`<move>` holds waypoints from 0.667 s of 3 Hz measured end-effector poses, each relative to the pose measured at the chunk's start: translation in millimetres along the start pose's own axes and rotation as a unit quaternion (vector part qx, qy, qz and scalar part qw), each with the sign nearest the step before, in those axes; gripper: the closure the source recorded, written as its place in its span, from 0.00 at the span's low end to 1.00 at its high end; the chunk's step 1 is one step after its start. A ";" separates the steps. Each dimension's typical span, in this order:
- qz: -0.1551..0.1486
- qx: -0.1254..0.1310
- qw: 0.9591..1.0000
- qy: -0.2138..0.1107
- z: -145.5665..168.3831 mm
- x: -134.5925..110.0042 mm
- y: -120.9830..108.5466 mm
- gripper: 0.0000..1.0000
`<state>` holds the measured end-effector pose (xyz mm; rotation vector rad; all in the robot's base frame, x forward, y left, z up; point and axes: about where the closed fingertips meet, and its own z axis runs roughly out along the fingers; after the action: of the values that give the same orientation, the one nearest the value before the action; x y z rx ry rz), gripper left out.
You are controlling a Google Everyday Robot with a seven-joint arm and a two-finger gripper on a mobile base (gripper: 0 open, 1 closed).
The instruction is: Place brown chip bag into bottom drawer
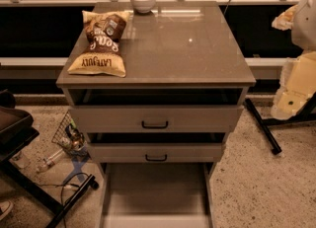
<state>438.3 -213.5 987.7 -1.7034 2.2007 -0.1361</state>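
Camera view shows the brown chip bag [101,44] lying on the cabinet top [187,49], left side. It is well apart from the gripper [285,19] at the right edge, whose grip cannot be told. The bottom drawer [155,195] is open.

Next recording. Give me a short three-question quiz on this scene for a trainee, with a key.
1. True or false: the brown chip bag already lies in the bottom drawer.
2. Multiple choice: the white bowl stands A) in the bottom drawer, B) near the back edge of the cabinet top, C) on the floor.
3. Short answer: where is the end effector relative to the cabinet?

Key:
1. False. The bag lies on the left side of the cabinet top, and the pulled-out bottom drawer holds nothing.
2. B.
3. At the right edge of the view, beside the cabinet and well apart from the bag.
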 end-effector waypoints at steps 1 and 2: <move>0.000 0.000 1.000 0.000 -0.1 0.0 0.0 0.00; -0.002 0.020 0.999 -0.032 10.5 -27.0 -26.4 0.00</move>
<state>471.9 -193.5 991.3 -1.6666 2.1346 -0.1248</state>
